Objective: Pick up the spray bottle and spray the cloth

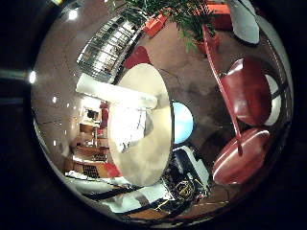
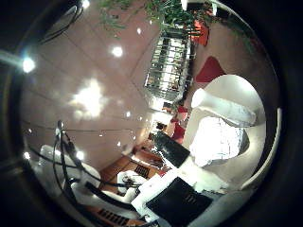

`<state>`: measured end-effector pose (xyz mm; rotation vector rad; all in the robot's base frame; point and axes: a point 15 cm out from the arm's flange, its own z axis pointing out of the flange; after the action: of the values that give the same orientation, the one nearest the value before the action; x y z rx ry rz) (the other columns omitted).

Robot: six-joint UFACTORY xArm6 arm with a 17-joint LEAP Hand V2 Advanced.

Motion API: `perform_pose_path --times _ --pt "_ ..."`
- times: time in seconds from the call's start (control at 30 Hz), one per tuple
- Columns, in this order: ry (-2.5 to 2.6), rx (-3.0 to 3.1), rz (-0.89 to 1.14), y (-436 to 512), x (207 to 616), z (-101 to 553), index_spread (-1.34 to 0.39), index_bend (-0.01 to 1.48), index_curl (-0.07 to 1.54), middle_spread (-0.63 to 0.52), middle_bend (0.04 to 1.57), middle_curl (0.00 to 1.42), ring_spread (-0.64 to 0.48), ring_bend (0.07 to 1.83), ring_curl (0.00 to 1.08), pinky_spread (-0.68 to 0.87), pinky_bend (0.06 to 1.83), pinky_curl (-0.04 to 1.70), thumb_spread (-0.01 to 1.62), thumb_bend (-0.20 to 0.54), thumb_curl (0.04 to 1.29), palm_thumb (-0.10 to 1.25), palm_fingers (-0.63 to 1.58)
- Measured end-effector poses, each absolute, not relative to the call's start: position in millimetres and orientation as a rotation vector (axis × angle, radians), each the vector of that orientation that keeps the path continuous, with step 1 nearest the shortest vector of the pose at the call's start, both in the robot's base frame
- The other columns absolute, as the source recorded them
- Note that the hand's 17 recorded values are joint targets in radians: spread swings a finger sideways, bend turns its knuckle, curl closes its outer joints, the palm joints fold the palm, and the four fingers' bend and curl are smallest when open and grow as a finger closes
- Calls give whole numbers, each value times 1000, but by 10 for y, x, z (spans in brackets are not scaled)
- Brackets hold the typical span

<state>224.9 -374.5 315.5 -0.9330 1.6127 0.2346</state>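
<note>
A tall white spray bottle (image 1: 115, 91) stands upright on a round pale table (image 1: 148, 163). Right beside it on the tabletop lies a crumpled white cloth (image 1: 125, 127). The thumb side view shows the same bottle (image 2: 222, 106) and cloth (image 2: 218, 139). My right hand (image 2: 175, 189) is off to the side of the table, apart from both and holding nothing. One of its black-and-white fingers (image 2: 168, 149) reaches out fairly straight towards the table.
Two red chairs (image 1: 247, 91) stand on the floor past the table, and a pale blue round object (image 1: 183, 122) sits behind its edge. A potted plant (image 1: 192, 19) and a glass-paned partition (image 2: 168, 66) are farther off. Ceiling lights shine overhead.
</note>
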Motion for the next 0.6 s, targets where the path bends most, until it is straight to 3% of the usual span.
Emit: perform_pose_path --times 0.6 --pt "1598 -1075 350 -3336 3169 2755 -204 159 284 46 293 377 184 413 251 420 341 293 1048 -25 300 545 204"
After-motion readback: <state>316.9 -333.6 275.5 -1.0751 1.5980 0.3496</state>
